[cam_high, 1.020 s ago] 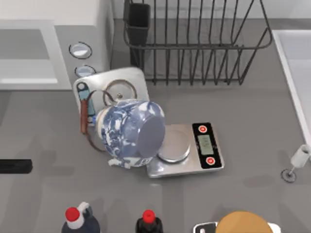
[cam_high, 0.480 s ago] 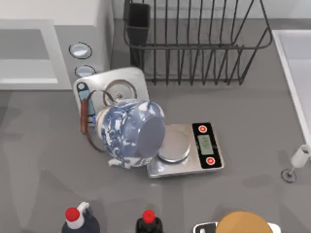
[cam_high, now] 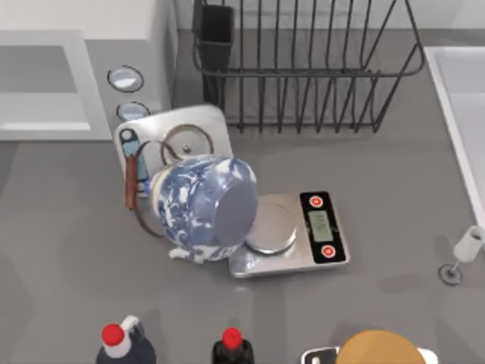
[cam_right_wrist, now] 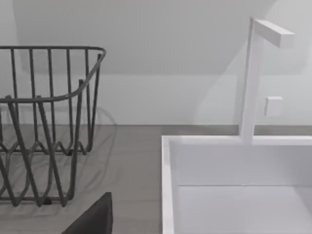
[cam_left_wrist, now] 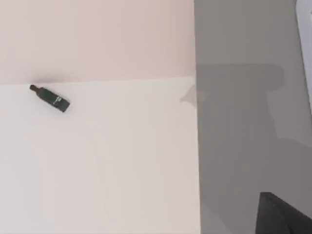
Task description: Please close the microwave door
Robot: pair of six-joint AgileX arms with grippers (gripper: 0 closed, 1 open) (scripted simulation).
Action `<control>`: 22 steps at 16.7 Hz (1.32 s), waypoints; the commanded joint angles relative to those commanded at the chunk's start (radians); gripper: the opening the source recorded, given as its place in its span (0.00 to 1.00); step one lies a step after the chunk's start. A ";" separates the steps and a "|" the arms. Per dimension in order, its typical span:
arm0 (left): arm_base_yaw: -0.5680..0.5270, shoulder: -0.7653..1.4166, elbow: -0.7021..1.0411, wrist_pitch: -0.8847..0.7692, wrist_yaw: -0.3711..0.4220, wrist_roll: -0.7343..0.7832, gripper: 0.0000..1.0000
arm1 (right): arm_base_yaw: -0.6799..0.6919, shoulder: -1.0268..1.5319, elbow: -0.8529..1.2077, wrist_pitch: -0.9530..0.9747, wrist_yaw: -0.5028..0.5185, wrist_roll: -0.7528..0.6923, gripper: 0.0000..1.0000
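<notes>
The microwave door (cam_high: pixel 42 83) lies in the upper left of the top view, flat against the white microwave (cam_high: pixel 129 45), so it appears already closed. This is probably why neither arm stands over the worktop (cam_high: pixel 379 174). A dark gripper part (cam_left_wrist: pixel 282 217) sits low in the left wrist view; whether either gripper is open cannot be told.

On the table there is one microwave (cam_high: pixel 83 68) with two round dials (cam_high: pixel 126 78), one wire dish rack (cam_high: pixel 303 68), one blue-and-white jar (cam_high: pixel 203 208), one kitchen scale (cam_high: pixel 299 233), two red-capped bottles (cam_high: pixel 121 343), one sink (cam_high: pixel 462 114), and perhaps one more bottle (cam_left_wrist: pixel 49 98) lying far off.
</notes>
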 joint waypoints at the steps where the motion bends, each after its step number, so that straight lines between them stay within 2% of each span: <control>1: 0.035 0.053 0.047 -0.035 0.037 0.022 0.00 | 0.000 0.000 0.000 0.000 0.000 0.000 1.00; 5: 0.096 0.167 0.156 -0.118 0.125 0.070 0.00 | 0.000 0.000 0.000 0.000 0.000 0.000 1.00; 12: 0.094 0.174 0.147 -0.106 0.127 0.072 0.00 | 0.000 0.000 0.000 0.000 0.000 0.000 1.00; 22: 0.100 0.288 -0.096 0.249 0.132 0.077 0.00 | 0.000 0.000 0.000 0.000 0.000 0.000 1.00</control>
